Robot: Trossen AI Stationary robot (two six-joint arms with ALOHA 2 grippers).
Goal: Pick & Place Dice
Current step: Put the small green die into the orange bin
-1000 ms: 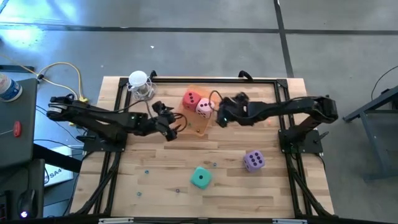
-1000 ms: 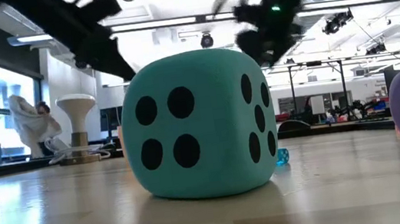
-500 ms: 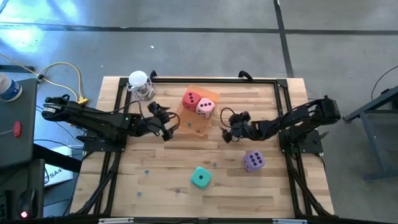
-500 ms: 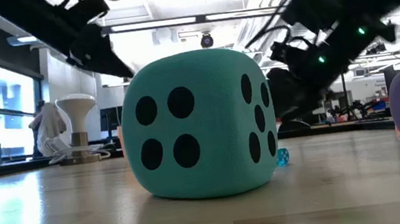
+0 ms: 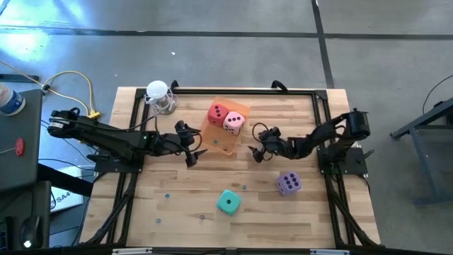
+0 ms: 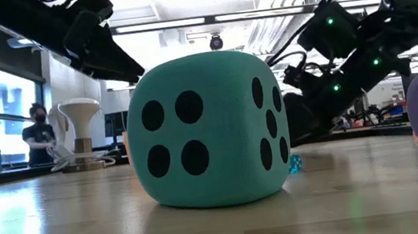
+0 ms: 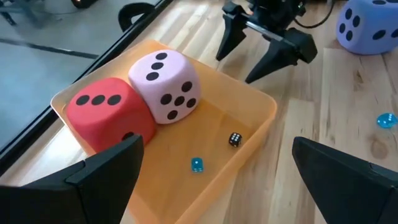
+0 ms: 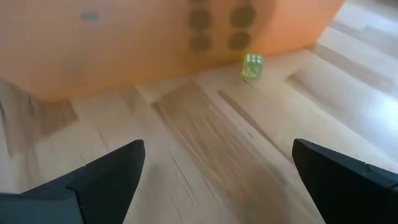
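**Two dice in the tray, two on the table, both pincers empty**

Wooden planks make up the table [image 5: 177, 212], which stands on a grey concrete floor; the low view looks past it into a large bright hall where a person [image 6: 37, 135] stands far back.

At the far middle of the table lies a translucent orange tray [image 5: 228, 144]. Inside it the red die [image 5: 217, 112] and the pink die [image 5: 233, 122] sit touching each other, with two tiny dice, one black [image 7: 234, 139] and one blue [image 7: 196, 164], on the tray floor beside them. The purple die [image 5: 288, 183] rests on the table nearer the front right, and the teal-green die [image 5: 228, 202] near the front middle, well apart from the tray.

The left pincer [image 5: 196, 145] hangs just left of the tray, fingers spread wide and holding nothing. The right pincer [image 5: 256, 144] is low over the table just right of the tray, fingers likewise apart and empty, with the purple die nearby. A small yellow-green die [image 8: 252, 66] lies on the wood against the tray wall.
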